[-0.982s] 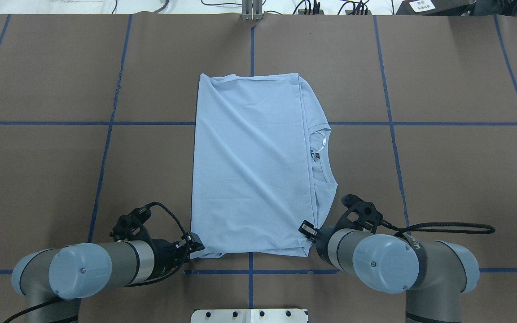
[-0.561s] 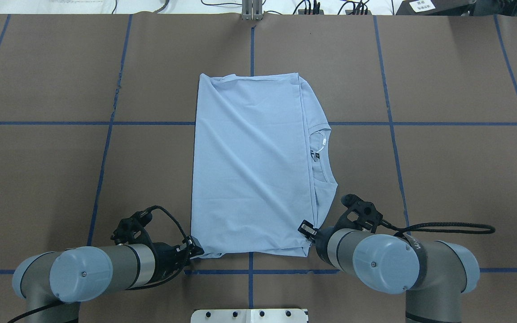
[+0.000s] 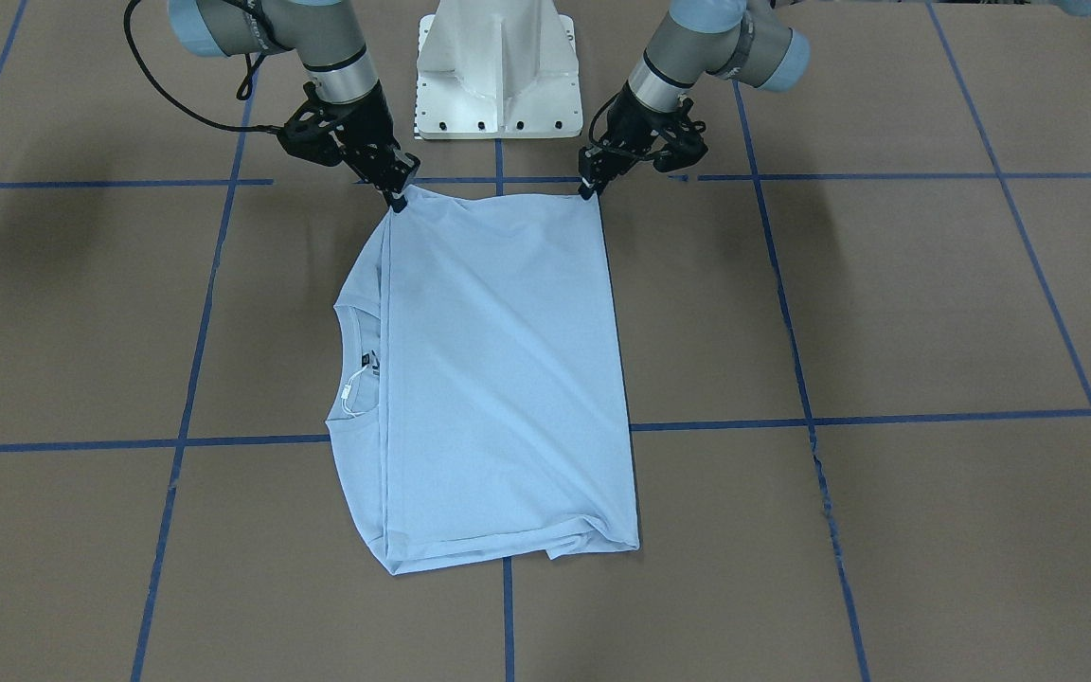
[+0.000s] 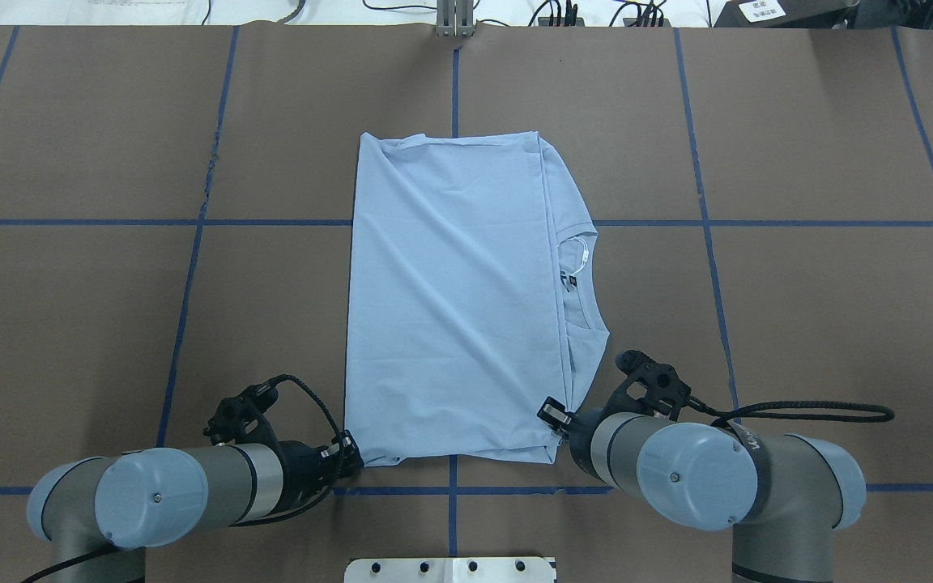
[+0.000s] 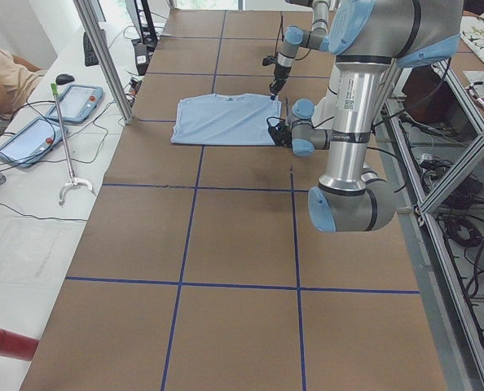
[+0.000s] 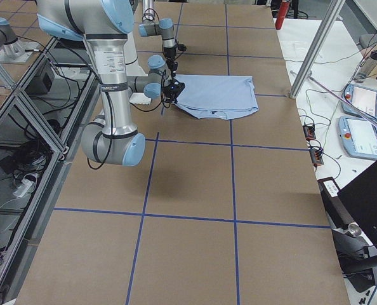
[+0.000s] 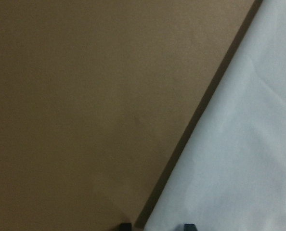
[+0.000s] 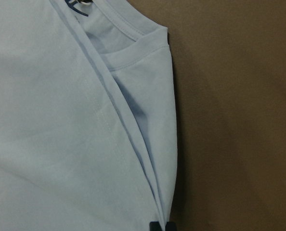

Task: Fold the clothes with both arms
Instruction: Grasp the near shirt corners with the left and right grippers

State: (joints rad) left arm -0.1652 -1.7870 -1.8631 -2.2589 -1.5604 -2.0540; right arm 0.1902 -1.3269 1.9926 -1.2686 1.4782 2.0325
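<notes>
T-shirt [image 4: 450,300], folded lengthwise into a tall rectangle, lies flat at centre frame on the table [image 4: 798,308]. Its neck label [image 4: 569,280] is exposed along the right edge. Right gripper [image 4: 554,423], at the shirt's lower-right corner, is clenched on the layered fabric there. Left gripper [image 4: 351,456], at the lower-left corner, has its fingertips [image 7: 188,226] parted astride the shirt's edge, not closed. Blue tape lines [image 4: 705,223] cross the table.
</notes>
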